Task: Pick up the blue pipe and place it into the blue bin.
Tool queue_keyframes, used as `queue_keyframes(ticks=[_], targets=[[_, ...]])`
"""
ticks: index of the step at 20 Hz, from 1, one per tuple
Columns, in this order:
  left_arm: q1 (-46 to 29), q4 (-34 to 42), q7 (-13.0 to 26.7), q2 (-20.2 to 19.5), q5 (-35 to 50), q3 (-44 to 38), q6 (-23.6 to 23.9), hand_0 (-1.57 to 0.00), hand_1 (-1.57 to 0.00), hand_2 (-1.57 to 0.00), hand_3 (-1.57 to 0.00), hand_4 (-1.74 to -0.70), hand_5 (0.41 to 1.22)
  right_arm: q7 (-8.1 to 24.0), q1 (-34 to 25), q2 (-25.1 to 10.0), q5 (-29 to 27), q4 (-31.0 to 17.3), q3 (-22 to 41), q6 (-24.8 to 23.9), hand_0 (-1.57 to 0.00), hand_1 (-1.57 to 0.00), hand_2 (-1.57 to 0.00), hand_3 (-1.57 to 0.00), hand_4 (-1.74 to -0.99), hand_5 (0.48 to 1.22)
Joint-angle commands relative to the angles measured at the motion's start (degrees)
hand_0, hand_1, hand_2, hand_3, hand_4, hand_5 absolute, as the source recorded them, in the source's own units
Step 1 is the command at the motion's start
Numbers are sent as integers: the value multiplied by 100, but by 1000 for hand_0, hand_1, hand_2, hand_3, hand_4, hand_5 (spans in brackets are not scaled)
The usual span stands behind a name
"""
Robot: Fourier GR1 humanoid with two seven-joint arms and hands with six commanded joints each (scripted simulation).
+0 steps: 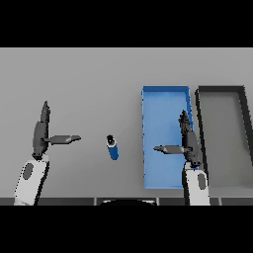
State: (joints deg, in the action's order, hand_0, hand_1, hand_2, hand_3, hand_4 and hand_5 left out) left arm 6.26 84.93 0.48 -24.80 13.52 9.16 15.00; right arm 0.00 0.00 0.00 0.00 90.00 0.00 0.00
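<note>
Left hand: the dark left hand (42, 132) is over the left side of the grey tabletop (89, 79). Its fingers are straight and point away from the robot. Its thumb sticks out sideways to the right. It holds nothing.

Right hand: the dark right hand (187, 141) is over the right part of the flat blue rectangular bin (165, 91). Its fingers are straight too, and its thumb sticks out to the left. It holds nothing.

Pipe: the short blue pipe with a dark end (113, 147) lies on the tabletop between the two hands. It is not touching either hand, and it is not in the bin.

Long way of the pipe: it runs mostly away from the robot, tipped a little. The dark end is the far end.

Which way from the hands: the pipe is to the right of the left hand and to the left of the right hand. The left thumb points at it.

Nearer hand: the left thumb tip looks a little closer to the pipe than the right thumb tip.

Bin: the blue bin is just to the right of the pipe, so the pipe has to go right.

Other bin: a dark grey bin (244, 123) sits right beside the blue one, further right.
</note>
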Motion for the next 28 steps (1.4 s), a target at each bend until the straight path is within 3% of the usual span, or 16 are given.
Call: queue_keyframes(ticks=[1, 6, 8, 9, 13, 17, 19, 24, 28], targets=[[-7, 13, -29, 9, -7, 7, 9, 1, 1, 1, 1, -967, 594, -6, 9, -9, -9, 5, -7, 2, 1, 1, 1, 1, -1210, 594], [-74, 112, -27, 63, -65, 86, 72, 1, 1, 1, 1, -967, 594, -61, 104, -93, -99, 45, -59, 96, 1, 1, 1, 1, -1210, 594], [-76, 129, -389, -639, -85, 389, -1069, 1, 1, 1, 1, -969, 595, -524, 293, -721, 680, 325, 329, 285, 1, 1, 1, 1, -1206, 592], [-107, 93, -518, -832, -49, 412, -1383, 1, 1, 1, 1, -970, 596, -500, 300, -878, 872, 437, 410, 307, 1, 1, 1, 1, -1198, 589], [-126, 137, -683, -1020, -90, 540, -1746, 1, 1, 1, 1, -967, 598, -553, 456, -1007, 1108, 543, 562, 369, 1, 1, 1, 1, -1191, 587], [-375, 576, -862, -1219, -28, 775, -2187, 1, 1, 1, 1, -977, 583, -340, 430, -971, 1073, 624, 575, 369, 1, 1, 1, 1, -1187, 579], [-502, 903, -791, -1408, 33, 911, -2444, 1, 1, 1, 1, -989, 566, -369, 378, -985, 1024, 641, 561, 402, 1, 1, 1, 1, -1200, 580], [-534, 1516, 155, -1333, -245, 1610, -2598, 1, 1, 1, 1, -1047, 483, -251, 352, -904, 926, 724, 564, 414, 1, 1, 1, 1, -1228, 573], [-497, 1479, 95, -1060, -674, 2060, -2675, 1, 1, 1, 1, -1097, 466, -433, 533, -972, 1007, 801, 603, 442, 1, 1, 1, 1, -1213, 571]])
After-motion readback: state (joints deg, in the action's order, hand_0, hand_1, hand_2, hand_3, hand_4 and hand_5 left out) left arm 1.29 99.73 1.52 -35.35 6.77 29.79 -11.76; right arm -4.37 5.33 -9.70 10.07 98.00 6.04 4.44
